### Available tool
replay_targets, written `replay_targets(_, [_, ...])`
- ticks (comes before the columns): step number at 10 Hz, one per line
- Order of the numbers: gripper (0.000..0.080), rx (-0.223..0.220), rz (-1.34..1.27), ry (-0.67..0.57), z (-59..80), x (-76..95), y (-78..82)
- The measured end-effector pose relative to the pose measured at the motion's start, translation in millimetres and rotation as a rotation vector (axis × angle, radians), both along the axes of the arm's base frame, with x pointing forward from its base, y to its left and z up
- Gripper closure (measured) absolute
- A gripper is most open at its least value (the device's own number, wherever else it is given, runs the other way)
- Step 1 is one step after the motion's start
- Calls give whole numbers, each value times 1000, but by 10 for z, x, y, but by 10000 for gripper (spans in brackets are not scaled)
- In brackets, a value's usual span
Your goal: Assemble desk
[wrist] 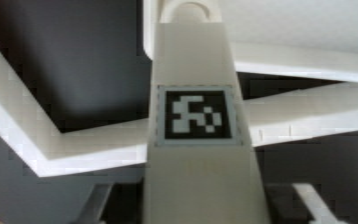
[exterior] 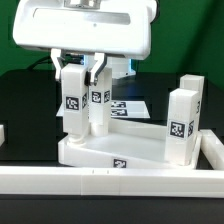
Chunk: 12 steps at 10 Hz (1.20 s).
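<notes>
The desk's white slab (exterior: 100,152) lies flat in the middle of the table. My gripper (exterior: 97,80) comes down from above and is shut on a white desk leg (exterior: 98,112), held upright with its lower end at the slab's front left corner. A second leg (exterior: 72,105) stands upright on the slab, close beside the held one on the exterior view's right. Two more legs (exterior: 180,125) (exterior: 192,92) stand upright at the slab's right end. In the wrist view the held leg (wrist: 201,113) runs between my fingers (wrist: 110,200), with the slab's rim (wrist: 51,135) beyond it.
A long low white rail (exterior: 110,182) crosses the front, and one arm of it (exterior: 213,150) runs back on the exterior view's right. The marker board (exterior: 128,106) lies flat behind the slab. The table top is black.
</notes>
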<state>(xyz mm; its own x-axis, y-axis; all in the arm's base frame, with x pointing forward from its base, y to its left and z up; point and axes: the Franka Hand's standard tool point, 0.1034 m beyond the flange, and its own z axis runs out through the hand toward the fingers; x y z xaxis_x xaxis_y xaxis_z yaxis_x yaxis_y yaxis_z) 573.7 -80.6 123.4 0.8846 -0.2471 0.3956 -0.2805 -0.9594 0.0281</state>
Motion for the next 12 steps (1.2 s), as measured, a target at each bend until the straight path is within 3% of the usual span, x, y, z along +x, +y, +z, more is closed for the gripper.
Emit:
replay_targets(3, [509,-6,7,14,-91,-15,33])
replay_targets(9, [509,-45,19,-48,-108,42,21])
replay_targets(10, [256,-45,19,-48,-110,41,21])
replay_targets(11, [256,-45,19,-47,-112,40,21])
replay_targets(12, [183,-45,20,-46,-108,40,17])
